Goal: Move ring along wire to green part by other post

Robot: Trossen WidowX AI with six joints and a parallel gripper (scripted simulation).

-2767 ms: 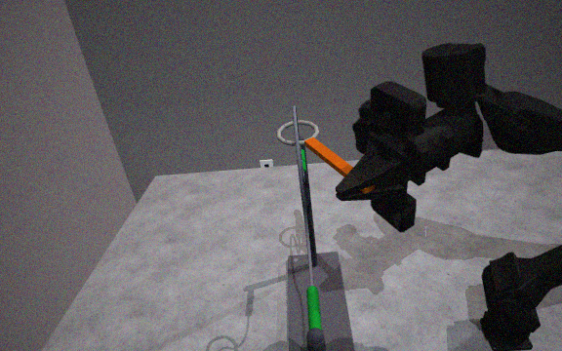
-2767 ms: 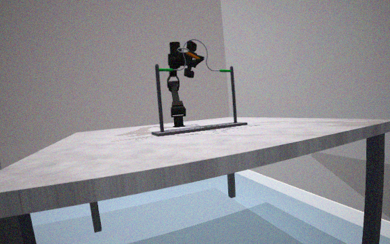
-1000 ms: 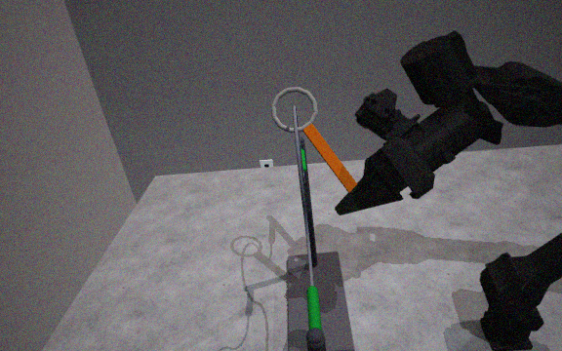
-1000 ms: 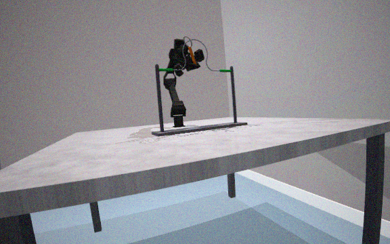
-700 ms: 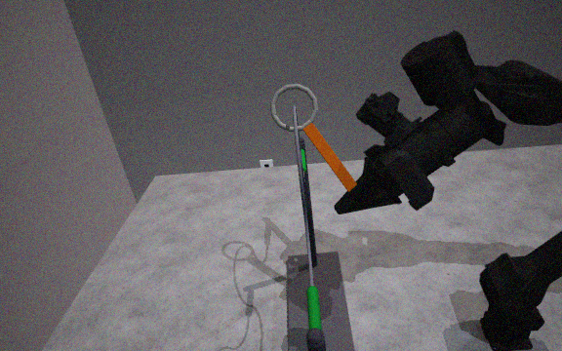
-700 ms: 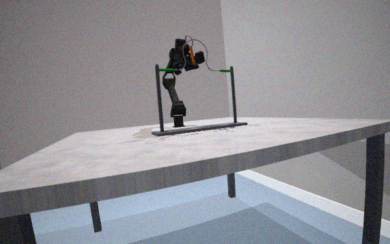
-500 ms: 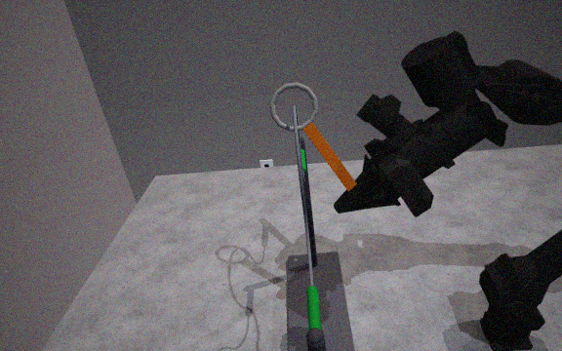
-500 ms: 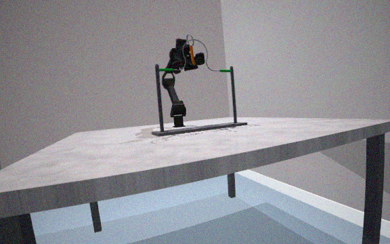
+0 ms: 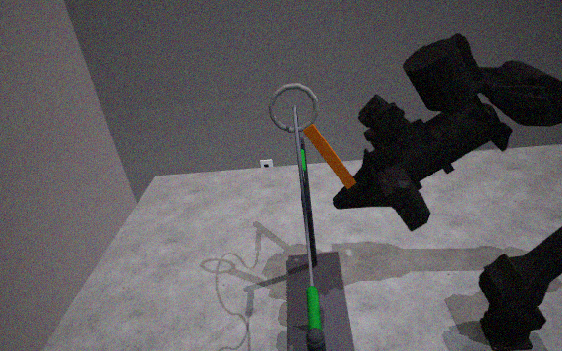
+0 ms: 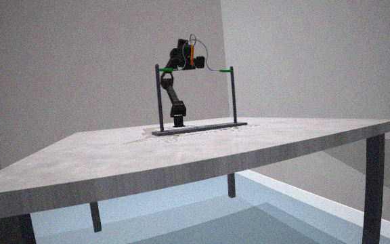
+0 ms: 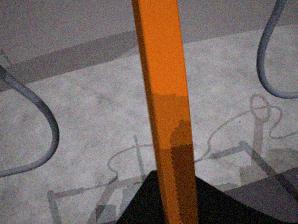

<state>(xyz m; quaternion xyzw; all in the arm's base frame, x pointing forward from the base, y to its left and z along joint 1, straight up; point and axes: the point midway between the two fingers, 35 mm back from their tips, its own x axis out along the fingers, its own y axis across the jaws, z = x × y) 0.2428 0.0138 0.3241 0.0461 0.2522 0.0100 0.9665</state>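
The grey ring [image 9: 294,85] [image 10: 192,34] is around the wire near the top of its arch, with the wire near the ring's middle in the top view. Its orange handle [image 9: 330,156] [image 10: 192,55] [image 11: 167,65] slants down to my gripper [image 9: 349,191] [image 11: 166,177], which is shut on the handle's lower end. The thin grey wire [image 9: 311,275] [image 10: 207,54] [image 11: 55,130] shows on both sides of the handle in the wrist view. One green part [image 9: 313,307] [image 10: 225,70] and the other green part [image 9: 303,160] [image 10: 165,70] are away from the ring. Ring contact with the wire is hard to tell.
Two dark posts, a left post [image 10: 159,98] and a right post [image 10: 233,96], stand on a long base [image 9: 327,273] [image 10: 202,129] on the table [image 9: 164,205] [image 10: 283,135]. The arm is behind the wire in the exterior view. Shadows of the ring and wire fall on the table.
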